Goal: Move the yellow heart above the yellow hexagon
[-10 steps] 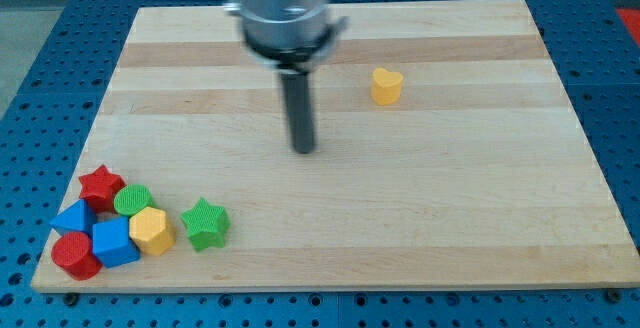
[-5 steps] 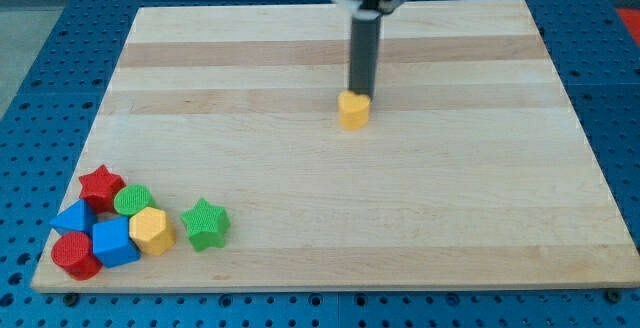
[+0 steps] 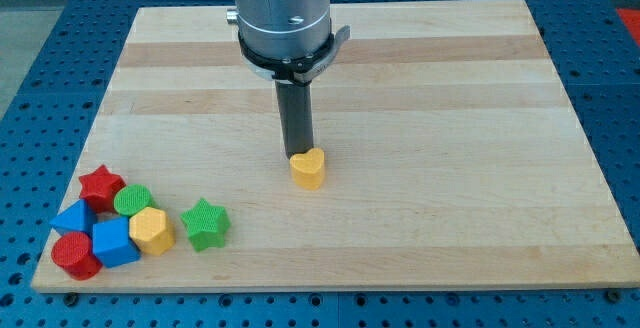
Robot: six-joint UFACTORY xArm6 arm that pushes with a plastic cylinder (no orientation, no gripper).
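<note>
While my tip (image 3: pixel 297 154) touches its top edge, the yellow heart (image 3: pixel 309 169) points toward the view's bottom.

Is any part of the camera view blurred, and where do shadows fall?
Camera view: sharp overall, lighting even; my tip touches the yellow heart block from the view's top; soft shadows beside the green star block on the wooden board.

A lab bench: wooden board (image 3: pixel 420 228) on blue perforated table (image 3: pixel 30 78).
</note>
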